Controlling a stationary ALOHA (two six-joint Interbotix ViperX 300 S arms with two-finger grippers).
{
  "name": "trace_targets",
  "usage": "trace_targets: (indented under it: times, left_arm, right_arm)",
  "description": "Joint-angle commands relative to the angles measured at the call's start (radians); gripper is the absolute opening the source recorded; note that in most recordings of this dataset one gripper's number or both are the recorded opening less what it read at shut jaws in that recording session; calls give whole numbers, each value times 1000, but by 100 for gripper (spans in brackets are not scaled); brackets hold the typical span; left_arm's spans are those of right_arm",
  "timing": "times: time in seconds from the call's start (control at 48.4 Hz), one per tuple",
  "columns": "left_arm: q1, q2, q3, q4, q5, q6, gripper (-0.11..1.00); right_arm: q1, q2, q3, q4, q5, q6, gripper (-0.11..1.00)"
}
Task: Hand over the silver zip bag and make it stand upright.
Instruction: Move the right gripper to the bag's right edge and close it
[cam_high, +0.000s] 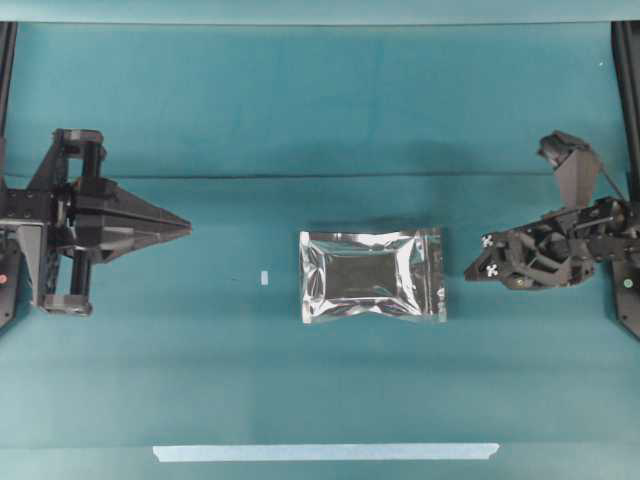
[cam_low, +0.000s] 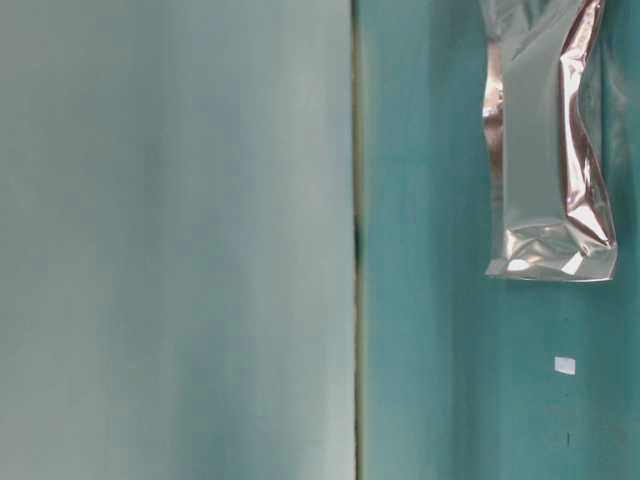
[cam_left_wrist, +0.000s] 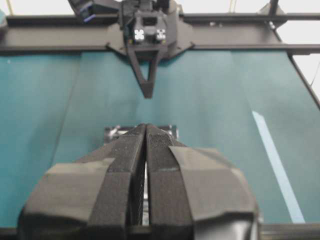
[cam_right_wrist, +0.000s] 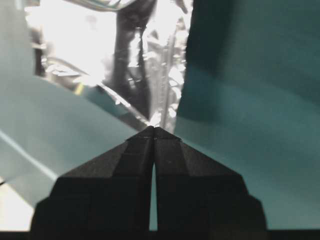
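The silver zip bag (cam_high: 372, 276) lies flat on the teal table, midway between the two arms, with its zip strip along the short right edge. From table level its crinkled foil (cam_low: 545, 150) shows at the upper right. My left gripper (cam_high: 188, 228) is shut and empty, well left of the bag; in its wrist view the closed tips (cam_left_wrist: 146, 127) hide most of the bag (cam_left_wrist: 112, 131). My right gripper (cam_high: 468, 272) sits just off the bag's right edge. Its tips (cam_right_wrist: 153, 129) meet with nothing between them, and the bag (cam_right_wrist: 125, 65) is directly ahead.
A pale tape strip (cam_high: 325, 452) runs along the table's front edge. A tiny white scrap (cam_high: 264, 277) lies just left of the bag. Black frame rails (cam_high: 628, 90) stand at both sides behind the arms.
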Motion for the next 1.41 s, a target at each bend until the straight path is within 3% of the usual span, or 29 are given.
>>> trace_targets:
  times: [0.0,0.083,0.269,0.351,0.62,0.93,1.385]
  left_arm:
    - [2,5,-12,2,-6,-2,-1]
    - [2,5,-11,2,-5,-2,-1]
    - [2,5,-11,2,-5,-2,-1]
    - [2,5,-11,2,-5,-2,-1]
    - [14,-6,-5,2,17,0,-1]
    - [21,-17,-2,0,21,0,-1]
    - [21,-12,-2,0,21,0,-1]
  right_arm:
    - [3,20,-17,-3,-17,11,11]
    - [3,43,-17,-3,-49,17,25]
    - [3,97,-25,11,-94,31,78]
    - [6,123,-29,14,-121,32,92]
    - [44,212,-31,51,-264,49,92]
    - [103,334,-61,52,-373,118,92]
    - [106,394,-84,52,-410,123,92]
